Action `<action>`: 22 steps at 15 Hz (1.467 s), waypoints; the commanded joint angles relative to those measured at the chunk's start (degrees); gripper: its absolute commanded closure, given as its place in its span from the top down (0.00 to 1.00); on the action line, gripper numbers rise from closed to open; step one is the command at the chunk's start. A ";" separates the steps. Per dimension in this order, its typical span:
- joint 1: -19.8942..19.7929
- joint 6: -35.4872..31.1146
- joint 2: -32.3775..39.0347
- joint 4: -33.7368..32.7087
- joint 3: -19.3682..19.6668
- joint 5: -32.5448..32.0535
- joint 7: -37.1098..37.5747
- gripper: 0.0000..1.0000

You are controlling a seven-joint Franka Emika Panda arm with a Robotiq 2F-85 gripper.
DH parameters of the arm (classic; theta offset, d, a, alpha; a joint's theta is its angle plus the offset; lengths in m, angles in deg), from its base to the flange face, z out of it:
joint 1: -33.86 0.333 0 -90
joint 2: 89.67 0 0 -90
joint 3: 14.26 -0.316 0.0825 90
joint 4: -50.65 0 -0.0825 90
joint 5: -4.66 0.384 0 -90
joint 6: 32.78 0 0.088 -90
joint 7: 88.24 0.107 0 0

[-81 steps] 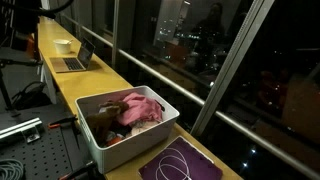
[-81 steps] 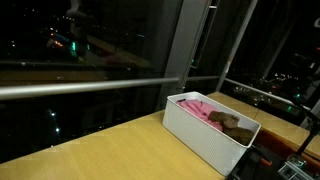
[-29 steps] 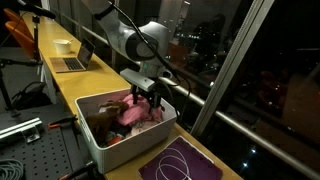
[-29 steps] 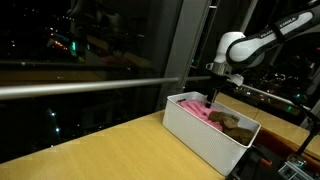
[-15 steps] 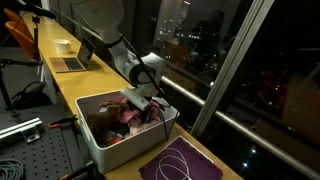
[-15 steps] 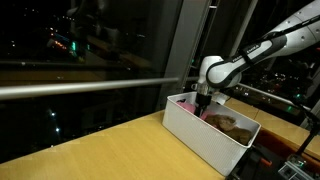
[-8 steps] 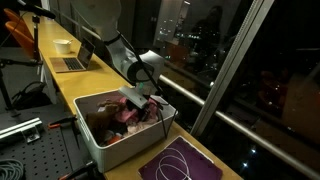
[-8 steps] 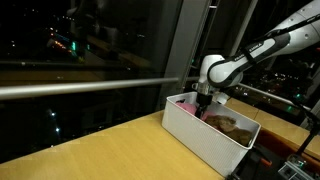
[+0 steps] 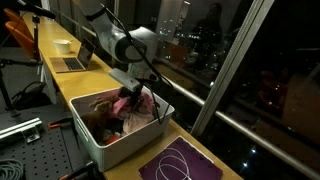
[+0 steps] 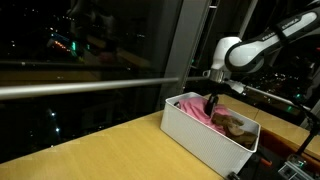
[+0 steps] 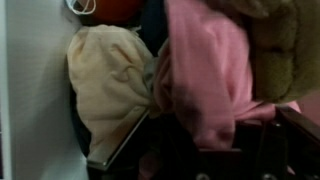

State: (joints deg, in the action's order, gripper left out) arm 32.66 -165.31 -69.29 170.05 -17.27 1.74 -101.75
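The pincer (image 9: 134,98) hangs just over the white bin (image 9: 118,150) with its fingers drawn tight together, pinching a fold of the pink cloth (image 11: 203,80). That cloth is soft and fleecy; it bunches up at the grip and drapes back down into the bin, where the rest of it lies crumpled. Beside it in the wrist view sits a cream cloth (image 11: 105,82), rumpled and pillowy, and a brown fuzzy lump (image 11: 285,45) presses against the pink one. The bin is a smooth-walled rectangular tub standing on the long yellow counter (image 9: 62,78), near a purple mat (image 9: 180,162).
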 commanded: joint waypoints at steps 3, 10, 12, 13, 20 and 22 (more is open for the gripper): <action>1.80 7.89 -18.72 6.98 -0.02 -2.16 1.58 0.00; 9.79 26.14 -25.20 -4.42 -6.84 -7.17 8.91 0.00; 12.48 30.01 -22.25 -10.57 -9.96 -8.78 11.60 0.00; 13.72 32.30 -20.81 -13.93 -11.34 -9.49 12.68 0.00; 22.29 38.97 -4.54 -32.76 -16.16 -15.17 17.35 0.00; 24.76 39.36 -0.07 -36.71 -15.82 -14.94 17.32 0.00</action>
State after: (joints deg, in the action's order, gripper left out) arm 54.53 -129.46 -77.10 142.58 -32.95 -11.94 -85.22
